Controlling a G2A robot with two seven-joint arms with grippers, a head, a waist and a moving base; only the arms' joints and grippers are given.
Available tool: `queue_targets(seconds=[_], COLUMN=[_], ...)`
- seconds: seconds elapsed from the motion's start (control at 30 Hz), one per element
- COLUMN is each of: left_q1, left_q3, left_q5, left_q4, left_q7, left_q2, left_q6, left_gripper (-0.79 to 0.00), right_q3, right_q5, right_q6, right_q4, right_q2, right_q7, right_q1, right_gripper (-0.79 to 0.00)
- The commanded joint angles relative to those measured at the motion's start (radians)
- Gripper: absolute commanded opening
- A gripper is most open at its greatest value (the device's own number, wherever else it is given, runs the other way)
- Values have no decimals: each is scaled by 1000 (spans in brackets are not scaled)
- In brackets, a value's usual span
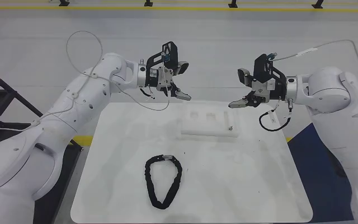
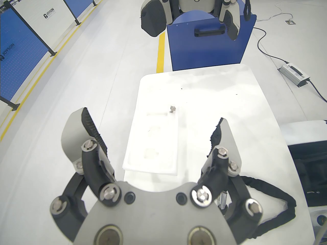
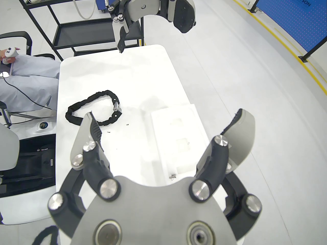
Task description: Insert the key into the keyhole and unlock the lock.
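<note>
On the white table [image 1: 251,185], the chain lock [image 1: 163,181] lies as a closed black loop at the near centre, with its metal lock body [image 1: 163,158] on the far side of the loop. A white tray [image 1: 201,130] sits farther back, well apart from the lock. The key [image 1: 230,127] is at the tray's right end and appears to stand upright, though it is too small to confirm.

The left gripper [image 1: 183,82] hangs over the table's far edge to the left of the tray, fingers spread and holding nothing. The right gripper [image 1: 239,89] hangs opposite it on the right, likewise spread and empty.

The right wrist view gives the whole loop [image 3: 84,105] and the lock body [image 3: 116,105]. In the left wrist view the gripper [image 2: 153,118] covers much of the chain [image 2: 278,200], but the key [image 2: 172,108] stands out more plainly.
</note>
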Motion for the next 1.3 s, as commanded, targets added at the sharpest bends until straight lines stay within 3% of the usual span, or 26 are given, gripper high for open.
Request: queue_targets(seconds=[0.0,0.93,1.27], left_q1=[0,0,0], left_q3=[0,0,0], left_q5=[0,0,0], left_q4=[0,0,0], left_q7=[0,0,0], left_q2=[0,0,0], left_q6=[0,0,0], left_gripper=[0,0,0], right_q3=[0,-2,-82], right_q5=[0,-23,-41], right_q6=[0,25,135], right_q4=[0,12,217], right_q2=[0,1,-29], right_q7=[0,-24,-86], right_q1=[0,-26,-46], right_gripper=[0,0,0])
